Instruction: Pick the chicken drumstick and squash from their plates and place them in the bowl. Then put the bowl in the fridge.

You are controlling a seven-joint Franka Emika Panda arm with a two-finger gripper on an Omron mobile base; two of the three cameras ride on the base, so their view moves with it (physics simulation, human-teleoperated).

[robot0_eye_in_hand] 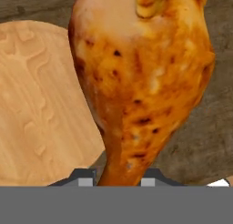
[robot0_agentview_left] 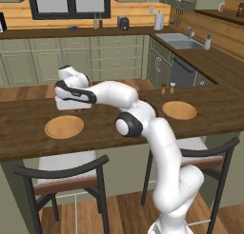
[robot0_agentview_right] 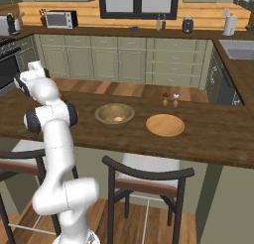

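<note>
My gripper [robot0_eye_in_hand: 117, 175] is shut on the thin bone end of the chicken drumstick [robot0_eye_in_hand: 136, 82], whose orange-brown meaty end hangs over the dark counter beside a plate [robot0_eye_in_hand: 41, 104]. In the left base view the gripper [robot0_agentview_left: 77, 110] hovers just past the far right rim of that bare left plate [robot0_agentview_left: 64, 127]. A second bare plate [robot0_agentview_left: 179, 110] lies to the right, and it also shows in the right base view [robot0_agentview_right: 165, 125]. The wooden bowl [robot0_agentview_right: 114, 115] stands left of that plate with the pale squash [robot0_agentview_right: 118, 119] inside. The fridge is out of view.
Salt and pepper shakers [robot0_agentview_right: 170, 99] stand behind the right plate. Two dark-framed stools [robot0_agentview_left: 66, 173] are tucked under the counter's near edge. A sink [robot0_agentview_left: 178, 40] sits in the far right counter, and a microwave [robot0_agentview_right: 61, 19] on the back counter.
</note>
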